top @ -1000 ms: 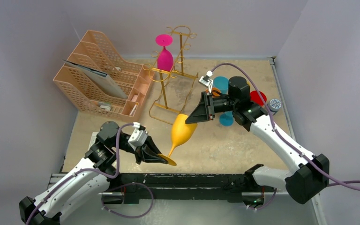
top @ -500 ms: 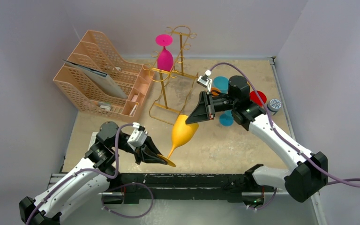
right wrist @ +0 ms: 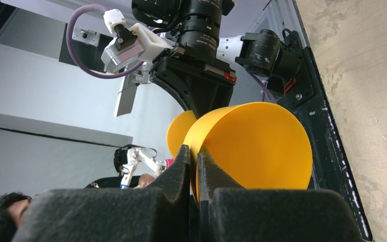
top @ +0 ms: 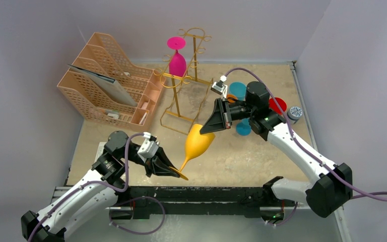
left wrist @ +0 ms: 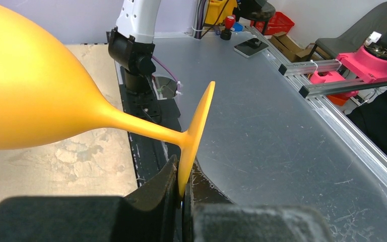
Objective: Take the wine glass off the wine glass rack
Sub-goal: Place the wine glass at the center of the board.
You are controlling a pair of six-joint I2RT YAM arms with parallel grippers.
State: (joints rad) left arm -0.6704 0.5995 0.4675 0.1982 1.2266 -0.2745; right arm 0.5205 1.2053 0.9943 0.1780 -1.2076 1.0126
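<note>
Hanging between both arms in the top view, the orange wine glass is clear of the wine glass rack and tilted over the table, its foot toward the near edge. The left gripper is clamped on the foot and the right gripper pinches the bowl's rim, while a pink wine glass hangs upside down on the rack behind. With two firm grips on one stiff object, any mismatch in how the arms move would likely strain the thin stem or wrench the glass out of one hold. From the left wrist, the foot's disc sits edge-on between the fingers, caught only near its lower rim. That shallow hold looks apt to let the disc pivot or slide out if the right arm lets go first. From the right wrist, the fingers straddle the bowl wall at the lip, one inside and one outside. The smooth curved wall could slip free, and the bowl would then swing down on the foot grip and might strike the table.
</note>
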